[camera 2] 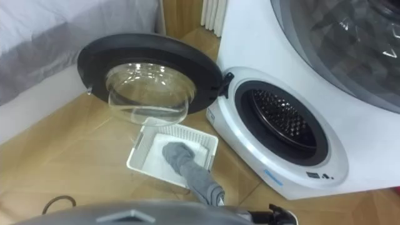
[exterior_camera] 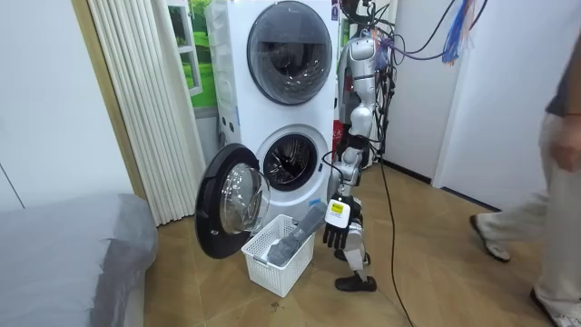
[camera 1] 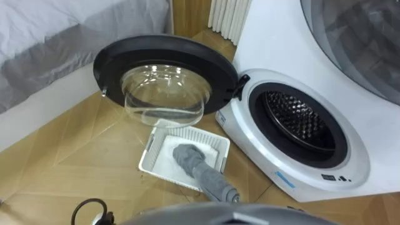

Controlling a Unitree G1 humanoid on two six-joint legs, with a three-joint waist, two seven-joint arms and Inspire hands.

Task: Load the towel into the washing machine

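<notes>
The near end of the grey cloth towel (camera 1: 203,172) is cut off in the eye views by the robot's own grey body at the lower edge, but neither hand is clamped on it. The rest of the towel is bunched inside the white slotted plastic basket (camera 1: 187,133). One strip of it is laid over the basket's near rim and is raised toward the robot.

In the room view the left hand (exterior_camera: 338,234) is seen low, just beside the raised end of the towel. It is open, not clamped on the towel.

The basket is placed on the wooden parquet floor (camera 1: 69,162), just in front of the round black-rimmed glass door (camera 1: 165,87), which is swung wide open. The door is hinged on the white front-loading washing machine (camera 1: 369,159). Its perforated metal drum (camera 1: 294,119) is too dark inside to be read. A second white machine (exterior_camera: 289,41) is stacked on top.

The robot is seen standing on the room view's right of the basket. A bed with a grey cover (camera 1: 50,37) and a white pleated curtain (exterior_camera: 145,100) are found further off. A person (exterior_camera: 558,173) is cut by the room view's right edge.
</notes>
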